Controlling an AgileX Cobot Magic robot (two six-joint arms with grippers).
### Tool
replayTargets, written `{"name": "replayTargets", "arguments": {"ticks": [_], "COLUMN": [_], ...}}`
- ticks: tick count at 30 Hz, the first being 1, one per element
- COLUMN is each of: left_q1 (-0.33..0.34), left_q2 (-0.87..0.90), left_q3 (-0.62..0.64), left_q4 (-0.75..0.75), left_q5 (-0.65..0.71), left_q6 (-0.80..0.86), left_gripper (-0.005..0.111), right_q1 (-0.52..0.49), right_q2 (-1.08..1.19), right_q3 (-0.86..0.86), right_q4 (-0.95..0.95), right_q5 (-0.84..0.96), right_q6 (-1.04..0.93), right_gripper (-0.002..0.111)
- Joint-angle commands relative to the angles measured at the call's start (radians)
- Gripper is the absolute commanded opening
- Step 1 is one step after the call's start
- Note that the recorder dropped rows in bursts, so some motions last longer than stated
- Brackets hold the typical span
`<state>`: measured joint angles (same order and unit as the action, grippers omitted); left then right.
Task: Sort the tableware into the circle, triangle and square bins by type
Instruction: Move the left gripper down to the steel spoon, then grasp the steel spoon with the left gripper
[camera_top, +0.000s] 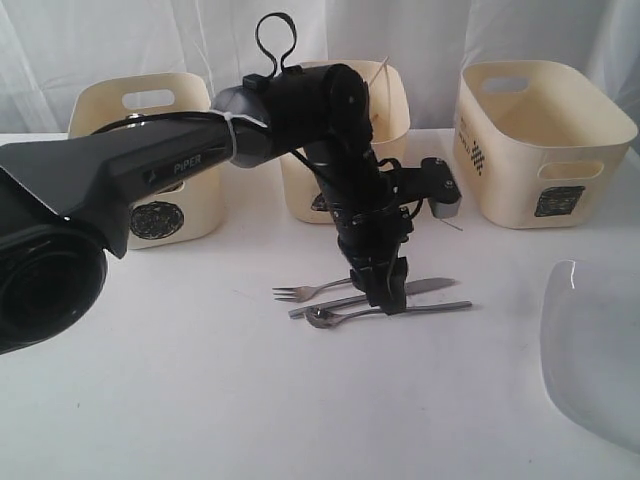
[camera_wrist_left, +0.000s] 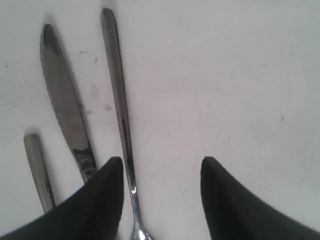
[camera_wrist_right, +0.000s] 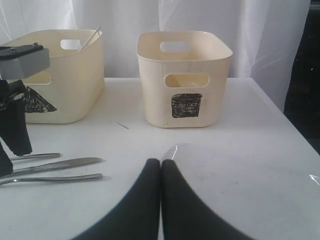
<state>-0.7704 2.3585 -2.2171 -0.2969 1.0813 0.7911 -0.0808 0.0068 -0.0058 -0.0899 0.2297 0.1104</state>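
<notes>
A steel fork (camera_top: 310, 291), knife (camera_top: 425, 286) and spoon (camera_top: 330, 318) lie side by side mid-table. My left gripper (camera_top: 387, 298) stands open right over them. In its wrist view the spoon handle (camera_wrist_left: 117, 90) runs between the fingers, close against one of them. The knife (camera_wrist_left: 65, 105) and fork handle (camera_wrist_left: 37, 167) lie outside the jaws. My right gripper (camera_wrist_right: 161, 163) is shut, its tips held back from the clear plate (camera_wrist_right: 240, 170), with nothing visibly pinched. The circle bin (camera_top: 150, 160), triangle bin (camera_top: 390, 120) and square bin (camera_top: 540, 140) line the back.
A wooden chopstick (camera_wrist_right: 90, 37) sticks out of the triangle bin (camera_wrist_right: 65, 80). The left arm (camera_top: 330, 150) hides much of that bin in the exterior view. The clear plate (camera_top: 595, 350) fills the front right. A small sliver (camera_wrist_right: 122, 125) lies before the square bin (camera_wrist_right: 185, 80).
</notes>
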Motion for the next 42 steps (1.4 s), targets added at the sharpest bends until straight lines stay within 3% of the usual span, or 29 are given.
{"name": "replayTargets", "arguments": {"ticks": [1,42], "left_q1": [-0.019,-0.031], "left_q2": [-0.009,0.082], "left_q3": [0.006,0.007], "left_q4": [-0.033,0.053], "left_q5": [0.017,-0.104], "left_q6": [0.019,0.043], "left_gripper": [0.052,0.051], "right_q1": [0.002,0.002], "right_q2": [-0.007,-0.007], "right_q3": [0.006,0.006], "right_q4": [-0.003,-0.003], "right_q5": [-0.008,-0.008], "right_q6": [-0.002,-0.002], "right_gripper": [0.0,0.0]}}
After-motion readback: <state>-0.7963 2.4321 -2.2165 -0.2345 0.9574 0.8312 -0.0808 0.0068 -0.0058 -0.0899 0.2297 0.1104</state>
